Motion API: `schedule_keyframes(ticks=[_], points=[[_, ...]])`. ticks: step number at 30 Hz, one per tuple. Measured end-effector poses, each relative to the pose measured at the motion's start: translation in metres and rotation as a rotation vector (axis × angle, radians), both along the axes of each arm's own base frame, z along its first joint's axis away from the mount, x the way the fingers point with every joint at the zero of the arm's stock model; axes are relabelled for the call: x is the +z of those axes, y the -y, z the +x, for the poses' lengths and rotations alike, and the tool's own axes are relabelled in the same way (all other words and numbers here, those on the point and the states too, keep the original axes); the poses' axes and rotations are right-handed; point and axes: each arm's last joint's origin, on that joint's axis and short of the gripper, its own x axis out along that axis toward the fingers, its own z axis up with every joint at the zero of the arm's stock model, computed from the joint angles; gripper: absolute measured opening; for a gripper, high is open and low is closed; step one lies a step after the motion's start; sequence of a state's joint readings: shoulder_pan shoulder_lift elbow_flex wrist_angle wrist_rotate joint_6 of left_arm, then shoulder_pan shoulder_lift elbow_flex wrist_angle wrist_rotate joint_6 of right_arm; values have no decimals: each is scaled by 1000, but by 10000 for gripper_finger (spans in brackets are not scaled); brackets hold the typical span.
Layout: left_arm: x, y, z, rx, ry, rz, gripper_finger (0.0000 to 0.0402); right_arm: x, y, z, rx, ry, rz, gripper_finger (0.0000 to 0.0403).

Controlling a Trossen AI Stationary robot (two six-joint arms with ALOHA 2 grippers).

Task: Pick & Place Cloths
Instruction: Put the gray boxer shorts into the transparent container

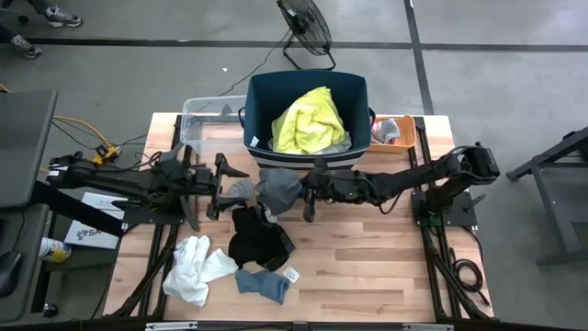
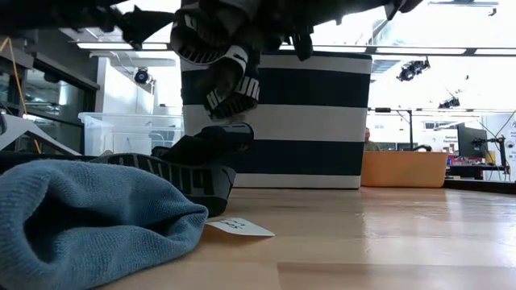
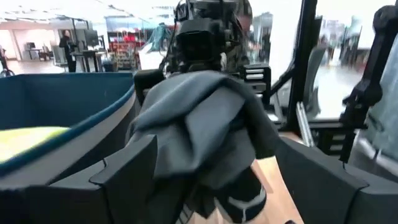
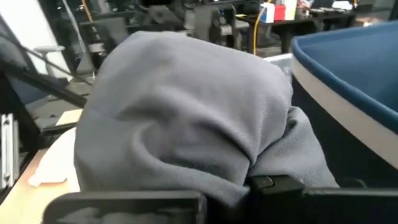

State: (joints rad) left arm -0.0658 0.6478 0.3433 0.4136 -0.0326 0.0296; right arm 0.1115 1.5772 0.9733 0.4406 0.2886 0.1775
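Gripping grey shorts (image 1: 278, 190), right gripper (image 1: 296, 195) beside navy tub (image 1: 308, 92).

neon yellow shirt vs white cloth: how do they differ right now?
The neon yellow shirt sits bunched inside the navy tub; the white cloth lies spread on the table, near the left front. Yellow is already placed; white is not yet picked. Neither touches a gripper.

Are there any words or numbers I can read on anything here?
No text can be read for sure.
Black sock: white letters on its band, too blurred and tilted to read.
Small white tag on the table by the blue sock: faint marks, too small.
White sheet at the left table edge: dark print, too small.
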Motion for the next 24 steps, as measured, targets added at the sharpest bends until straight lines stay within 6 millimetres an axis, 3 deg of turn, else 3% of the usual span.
schedule_keyframes(ticks=[12, 24], points=[[47, 9, 54, -56, -255, 203, 322, -10, 10, -1, -52, -85, 100, 22], [58, 32, 105, 45, -428, 408, 322, -9, 9, -1, -37, -71, 107, 22]])
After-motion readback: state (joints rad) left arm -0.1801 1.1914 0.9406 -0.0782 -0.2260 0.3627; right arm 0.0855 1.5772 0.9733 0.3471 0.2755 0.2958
